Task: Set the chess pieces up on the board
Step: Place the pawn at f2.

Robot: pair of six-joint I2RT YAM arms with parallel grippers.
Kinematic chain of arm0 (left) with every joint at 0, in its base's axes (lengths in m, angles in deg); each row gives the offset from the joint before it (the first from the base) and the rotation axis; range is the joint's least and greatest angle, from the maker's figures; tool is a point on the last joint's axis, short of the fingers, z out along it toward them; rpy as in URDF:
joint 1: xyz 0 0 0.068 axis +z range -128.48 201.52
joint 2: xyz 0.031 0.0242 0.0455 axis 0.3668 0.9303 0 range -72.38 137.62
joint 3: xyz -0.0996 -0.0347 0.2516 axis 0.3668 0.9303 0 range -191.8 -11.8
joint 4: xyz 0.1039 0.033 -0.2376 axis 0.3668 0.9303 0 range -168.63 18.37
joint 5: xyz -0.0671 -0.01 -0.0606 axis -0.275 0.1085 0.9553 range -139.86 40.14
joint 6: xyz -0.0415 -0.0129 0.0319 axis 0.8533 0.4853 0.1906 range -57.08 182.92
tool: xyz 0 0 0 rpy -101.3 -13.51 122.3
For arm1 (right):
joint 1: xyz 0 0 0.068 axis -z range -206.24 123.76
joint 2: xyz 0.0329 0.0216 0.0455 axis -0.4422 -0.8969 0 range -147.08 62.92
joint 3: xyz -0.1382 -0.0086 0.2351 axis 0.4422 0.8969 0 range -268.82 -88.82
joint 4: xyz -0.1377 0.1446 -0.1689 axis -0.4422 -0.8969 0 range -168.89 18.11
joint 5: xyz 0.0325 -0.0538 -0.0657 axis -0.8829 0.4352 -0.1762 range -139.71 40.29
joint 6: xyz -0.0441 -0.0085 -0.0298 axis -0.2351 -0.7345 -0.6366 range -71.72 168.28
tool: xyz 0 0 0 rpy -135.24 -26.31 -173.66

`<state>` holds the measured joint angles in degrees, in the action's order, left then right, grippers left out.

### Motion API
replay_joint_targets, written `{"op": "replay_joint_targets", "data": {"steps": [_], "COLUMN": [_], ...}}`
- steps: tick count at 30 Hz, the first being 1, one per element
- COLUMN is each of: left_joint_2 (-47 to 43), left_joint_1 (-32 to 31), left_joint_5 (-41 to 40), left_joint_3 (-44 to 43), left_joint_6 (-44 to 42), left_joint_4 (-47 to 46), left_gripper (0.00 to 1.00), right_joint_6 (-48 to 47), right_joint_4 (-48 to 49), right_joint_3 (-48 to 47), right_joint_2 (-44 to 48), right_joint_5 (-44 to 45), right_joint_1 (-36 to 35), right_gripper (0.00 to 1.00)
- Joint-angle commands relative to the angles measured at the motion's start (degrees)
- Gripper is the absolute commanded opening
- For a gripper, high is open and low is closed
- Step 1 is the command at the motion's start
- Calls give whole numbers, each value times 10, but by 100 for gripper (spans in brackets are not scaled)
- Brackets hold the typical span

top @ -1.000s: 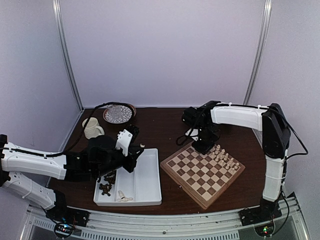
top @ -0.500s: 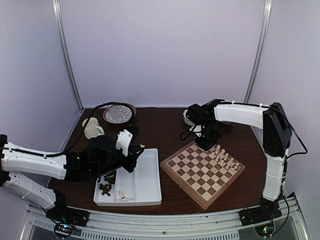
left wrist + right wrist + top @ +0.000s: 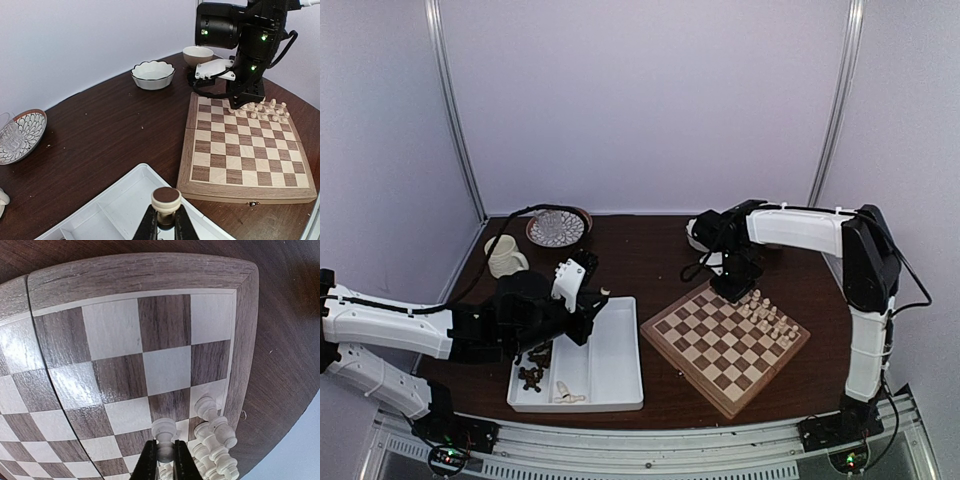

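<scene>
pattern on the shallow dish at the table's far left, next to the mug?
The dish is white inside with a black scalloped line pattern and a brown rim. It shows best in the left wrist view.

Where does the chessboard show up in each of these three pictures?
Top view: chessboard, right of centre, turned cornerwise.
Left wrist view: chessboard, right half.
Right wrist view: chessboard fills most of the frame.
Shared landmark: the cream pieces clustered along one edge.

A square wooden chessboard lies right of a white three-compartment tray. Along its far right edge stand small cream chessmen.
</scene>
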<state>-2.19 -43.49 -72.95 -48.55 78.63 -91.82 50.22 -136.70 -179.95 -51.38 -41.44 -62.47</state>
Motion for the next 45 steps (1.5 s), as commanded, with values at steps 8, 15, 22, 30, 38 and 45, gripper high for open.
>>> {"op": "replay_joint_targets", "data": {"steps": [8, 15, 22, 30, 38, 45], "left_joint_2": [-1, -1, -1, -1, -1, -1], "left_joint_1": [2, 3, 2, 2, 2, 2], "left_joint_5": [9, 10, 10, 10, 10, 11], "left_joint_3": [-11, -12, -12, -12, -13, -13], "left_joint_6": [-5, -5, -5, -5, -5, -5], "left_joint_4": [-8, -7, -7, -6, -6, -6], "left_gripper": [8, 8, 8, 8, 9, 8], "right_joint_6": [9, 8, 7, 8, 9, 4], "right_joint_4": [2, 6, 5, 9, 17, 21], "right_joint_3": [-11, -12, -14, -13, -10, -6], "right_joint_2": [-19, -21, -27, -21, 1, 29], "right_joint_5": [21, 23, 22, 22, 22, 40], "right_joint_1": [6, 6, 7, 7, 7, 1], "right_gripper": [8, 8, 12, 25, 28, 30]}}
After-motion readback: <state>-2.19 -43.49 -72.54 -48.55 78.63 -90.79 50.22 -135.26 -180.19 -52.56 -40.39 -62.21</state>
